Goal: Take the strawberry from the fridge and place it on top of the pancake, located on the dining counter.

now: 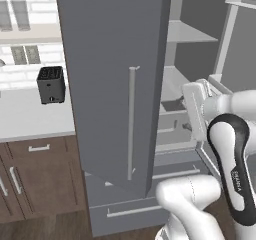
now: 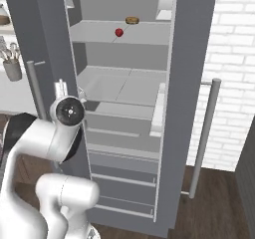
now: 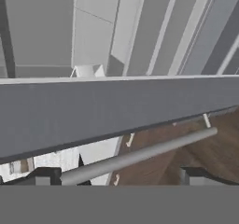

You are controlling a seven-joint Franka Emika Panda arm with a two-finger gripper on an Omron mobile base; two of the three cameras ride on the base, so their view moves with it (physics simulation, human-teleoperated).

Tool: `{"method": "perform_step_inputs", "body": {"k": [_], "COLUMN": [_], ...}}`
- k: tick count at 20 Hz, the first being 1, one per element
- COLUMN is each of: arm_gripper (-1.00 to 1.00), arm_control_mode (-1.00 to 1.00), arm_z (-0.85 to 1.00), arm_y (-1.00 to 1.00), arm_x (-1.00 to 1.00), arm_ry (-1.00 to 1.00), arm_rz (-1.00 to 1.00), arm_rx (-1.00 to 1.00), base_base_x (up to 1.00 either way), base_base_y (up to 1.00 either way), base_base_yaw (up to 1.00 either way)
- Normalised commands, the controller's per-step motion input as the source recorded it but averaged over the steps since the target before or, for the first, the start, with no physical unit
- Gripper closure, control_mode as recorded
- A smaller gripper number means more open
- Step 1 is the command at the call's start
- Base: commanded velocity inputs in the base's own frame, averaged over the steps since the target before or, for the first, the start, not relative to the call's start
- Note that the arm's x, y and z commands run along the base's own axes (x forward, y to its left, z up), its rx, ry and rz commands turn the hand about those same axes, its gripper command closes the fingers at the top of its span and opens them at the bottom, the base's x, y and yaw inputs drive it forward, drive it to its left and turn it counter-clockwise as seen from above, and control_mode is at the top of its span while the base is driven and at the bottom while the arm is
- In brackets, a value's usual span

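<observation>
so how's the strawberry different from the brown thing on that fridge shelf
The strawberry is bright red and rounded; the brown food is flat, round and wider. The strawberry sits nearer the shelf's front edge, the brown food further back. Both lie on the same upper shelf of the open fridge, untouched.

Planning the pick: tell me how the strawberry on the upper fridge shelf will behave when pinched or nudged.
The strawberry looks small and rounded, so a nudge would probably roll it along the flat shelf. It is tiny beside the brown food item, so likely very light. Being fruit, it may bruise; the open pincer should close gently.
</observation>
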Motion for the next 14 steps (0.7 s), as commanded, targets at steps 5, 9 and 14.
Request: {"method": "perform_step_inputs", "body": {"k": [5,9,14], "arm_gripper": [-1.0,-1.0,-1.0], "arm_control_mode": [-1.0,-1.0,-1.0], "arm_z": [-0.01,-0.08,-0.13], "arm_y": [-0.36,-0.05,0.06], "arm_x": [0.05,0.7,0.98], "arm_ry": [-0.18,-0.04,0.0], "arm_rz": [0.11,0.14,0.15], "arm_rx": [0.23,0.21,0.07], "base_base_x": [0.0,0.0,0.0], "base_base_y": [0.0,0.0,0.0], "base_base_yaw": [0.0,0.0,0.0]}}
